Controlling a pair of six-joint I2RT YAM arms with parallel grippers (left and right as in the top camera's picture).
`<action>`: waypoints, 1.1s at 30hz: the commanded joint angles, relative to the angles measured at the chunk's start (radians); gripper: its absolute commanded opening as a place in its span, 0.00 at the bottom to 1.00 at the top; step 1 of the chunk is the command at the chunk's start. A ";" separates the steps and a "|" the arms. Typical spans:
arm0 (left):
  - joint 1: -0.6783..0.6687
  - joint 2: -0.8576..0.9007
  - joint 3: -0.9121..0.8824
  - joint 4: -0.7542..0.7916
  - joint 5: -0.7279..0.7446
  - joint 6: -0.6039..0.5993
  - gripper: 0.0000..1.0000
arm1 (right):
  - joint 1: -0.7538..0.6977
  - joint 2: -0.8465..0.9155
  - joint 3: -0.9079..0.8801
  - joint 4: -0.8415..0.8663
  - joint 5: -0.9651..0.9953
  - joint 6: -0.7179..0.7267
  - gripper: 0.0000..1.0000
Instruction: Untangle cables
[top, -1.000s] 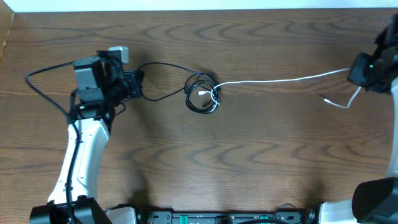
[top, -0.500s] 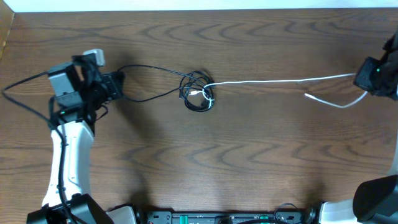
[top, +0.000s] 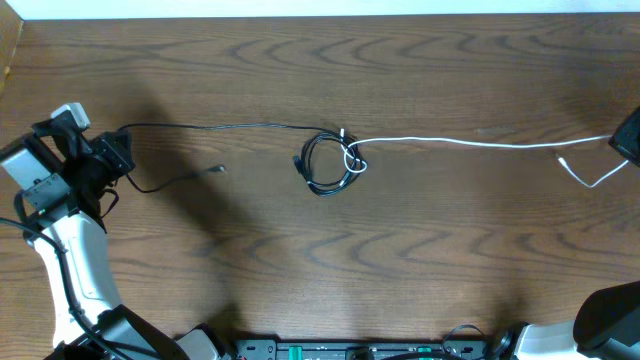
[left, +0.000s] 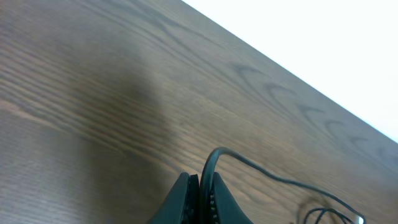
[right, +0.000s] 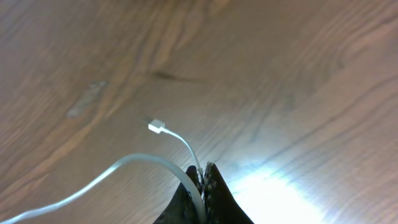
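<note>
A small tangle (top: 332, 161) of black and white cable sits at the table's middle. A black cable (top: 220, 126) runs left from it to my left gripper (top: 122, 152), which is shut on it; its loose end (top: 217, 169) lies on the table. In the left wrist view the black cable (left: 249, 163) leaves the shut jaws (left: 200, 183). A white cable (top: 480, 143) runs right from the tangle to my right gripper (top: 622, 150), mostly out of frame at the right edge. In the right wrist view the jaws (right: 204, 177) are shut on the white cable (right: 124, 168), its plug end (right: 155, 127) free.
The wooden table (top: 320, 260) ends at a white far edge (top: 320, 8). The left arm's thicker black cable (top: 30, 225) loops near the left edge. Arm bases stand at the near edge (top: 350, 350).
Both grippers have moved outward, left to the left and right to the right, pulling the black and white cables straighter. The tangle has loosened and shifted slightly right.
</note>
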 joint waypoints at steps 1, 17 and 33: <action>0.000 -0.020 0.002 -0.003 0.085 -0.012 0.08 | 0.019 -0.010 -0.002 0.009 -0.108 -0.037 0.01; -0.121 -0.020 0.002 -0.083 0.316 -0.011 0.08 | 0.249 -0.010 -0.002 0.072 -0.279 -0.263 0.01; -0.589 -0.020 0.002 -0.039 0.319 -0.014 0.08 | 0.254 -0.010 -0.047 0.080 -0.122 -0.204 0.09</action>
